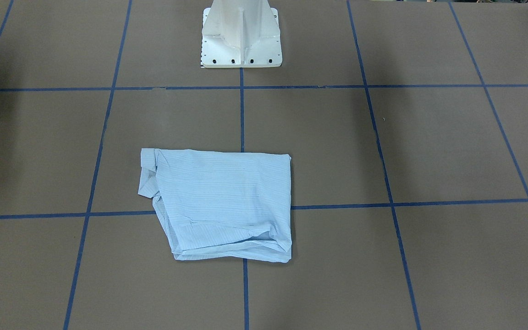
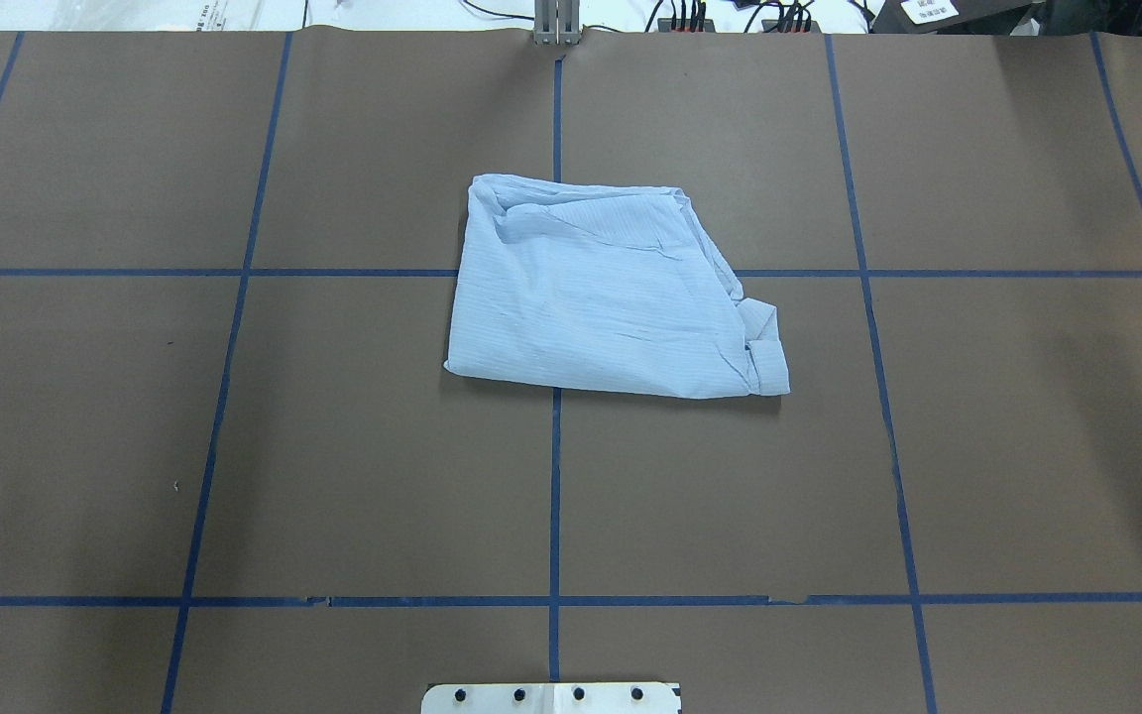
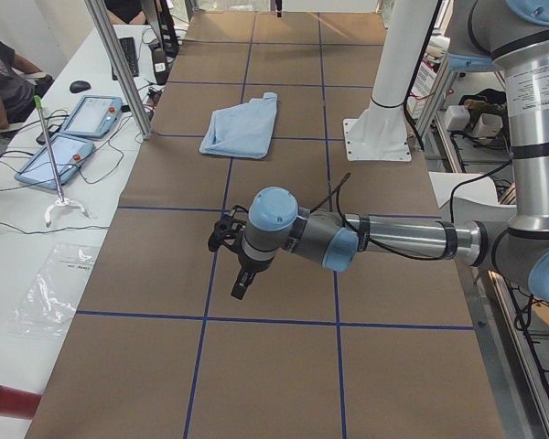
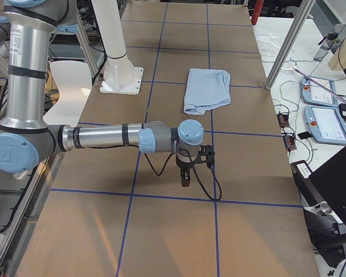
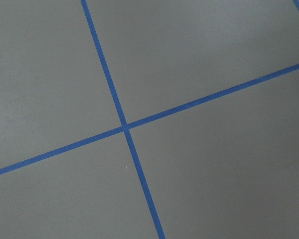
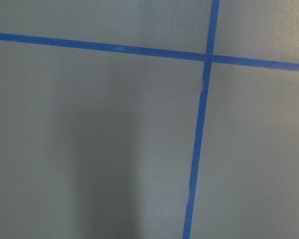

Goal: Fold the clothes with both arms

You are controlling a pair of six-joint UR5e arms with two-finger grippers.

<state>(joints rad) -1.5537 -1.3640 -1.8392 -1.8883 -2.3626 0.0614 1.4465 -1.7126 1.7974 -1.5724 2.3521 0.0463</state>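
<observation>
The light-blue pinstriped shirt (image 2: 606, 293) lies folded into a rough rectangle at the middle of the brown table; it also shows in the front-facing view (image 1: 220, 204), the left side view (image 3: 242, 127) and the right side view (image 4: 206, 89). No gripper touches it. My left gripper (image 3: 240, 285) hangs over bare table far from the shirt, seen only in the left side view. My right gripper (image 4: 185, 180) hangs over bare table at the other end, seen in the right side view and at the top edge of the left side view. I cannot tell whether either is open or shut. Both wrist views show only table and blue tape lines.
The white pedestal base (image 1: 241, 36) stands at the robot's edge. Blue tape lines (image 2: 555, 496) grid the brown table. Tablets (image 3: 91, 116), cables and a seated person (image 3: 2, 78) are on the operators' side, beyond the table's far edge.
</observation>
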